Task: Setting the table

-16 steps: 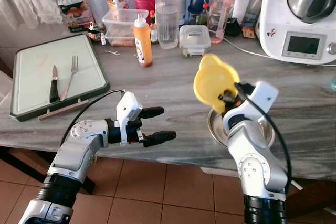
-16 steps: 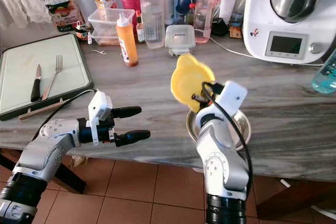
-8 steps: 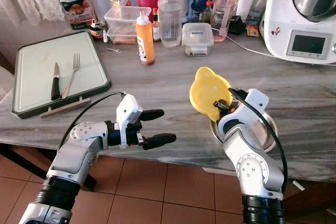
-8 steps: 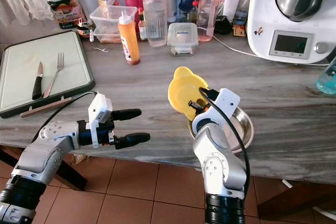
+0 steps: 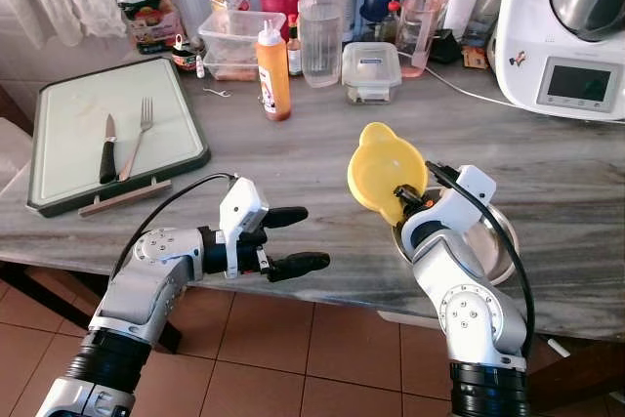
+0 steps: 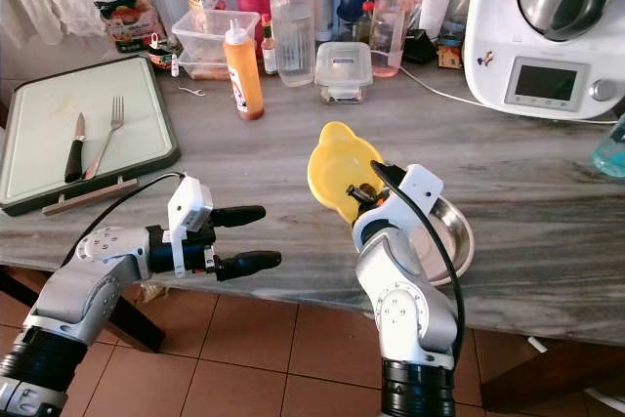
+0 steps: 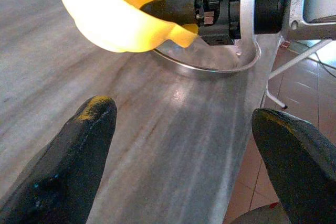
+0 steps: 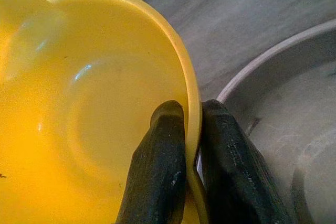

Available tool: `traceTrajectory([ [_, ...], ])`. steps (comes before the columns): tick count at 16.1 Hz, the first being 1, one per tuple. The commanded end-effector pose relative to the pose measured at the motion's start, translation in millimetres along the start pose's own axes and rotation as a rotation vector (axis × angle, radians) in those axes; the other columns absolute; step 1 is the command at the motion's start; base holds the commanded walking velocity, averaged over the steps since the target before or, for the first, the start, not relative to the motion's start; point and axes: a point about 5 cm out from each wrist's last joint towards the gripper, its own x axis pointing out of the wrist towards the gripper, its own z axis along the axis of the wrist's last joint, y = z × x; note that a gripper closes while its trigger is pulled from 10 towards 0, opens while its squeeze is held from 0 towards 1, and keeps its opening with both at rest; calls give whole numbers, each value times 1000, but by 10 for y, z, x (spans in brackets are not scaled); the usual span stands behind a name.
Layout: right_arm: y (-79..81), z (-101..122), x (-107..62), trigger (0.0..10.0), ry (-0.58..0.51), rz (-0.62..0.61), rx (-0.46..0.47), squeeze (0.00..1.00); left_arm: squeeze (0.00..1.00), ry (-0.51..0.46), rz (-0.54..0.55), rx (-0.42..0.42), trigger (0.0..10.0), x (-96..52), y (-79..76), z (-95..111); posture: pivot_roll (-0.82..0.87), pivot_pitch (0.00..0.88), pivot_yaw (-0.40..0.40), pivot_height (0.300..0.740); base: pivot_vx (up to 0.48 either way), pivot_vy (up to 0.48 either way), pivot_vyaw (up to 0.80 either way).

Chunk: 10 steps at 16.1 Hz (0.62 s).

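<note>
Yellow bowl [image 5: 387,165], plain, glossy. Beside it, silver metal dish [image 5: 494,241]. Countertop [image 5: 293,158] grey, streaked like wood grain. Left of bowl: pale green board [image 5: 68,124] with dark green rim; black-handled knife [image 5: 107,148]; silver fork [image 5: 137,136]. Behind bowl: orange squeeze bottle [image 5: 273,72], white cap. Gripper fingers [image 8: 167,166] black.

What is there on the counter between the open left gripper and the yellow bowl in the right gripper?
Nothing: in the left wrist view, only bare grey counter lies between the left gripper and the yellow bowl, pinched by the right gripper.
</note>
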Motion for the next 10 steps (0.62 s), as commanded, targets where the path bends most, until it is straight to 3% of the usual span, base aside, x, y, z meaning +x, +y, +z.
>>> traceTrajectory([
  [1, 229, -48, -2, 10000, 27, 39, 106, 0, 0, 25, -5, 13, 10000, -23, -10, -5, 81, 94, 46, 740, 0, 0, 0],
  [2, 231, -47, -2, 10000, 26, 36, 106, 424, 0, 30, -6, 14, 10000, -29, -6, -15, 82, 95, 45, 740, 0, 0, 0],
  [3, 231, -49, -3, 10000, 29, 33, 109, 541, 0, 32, -6, 14, 10000, -31, -3, -18, 82, 95, 45, 740, 0, 0, 0],
  [4, 231, -52, -3, 10000, 33, 30, 112, 588, 0, 34, -6, 15, 10000, -33, 2, -17, 81, 94, 46, 740, 0, 0, 0],
  [5, 216, -65, -3, 10000, 41, 19, 120, 745, 0, 35, -2, 14, 10000, -34, 12, -19, 81, 94, 46, 740, 0, 0, 0],
  [10, 167, -87, 5, 10000, 47, 8, 126, 725, 0, 40, -4, 14, 10000, -40, 11, -32, 84, 98, 47, 740, 0, 0, 0],
])
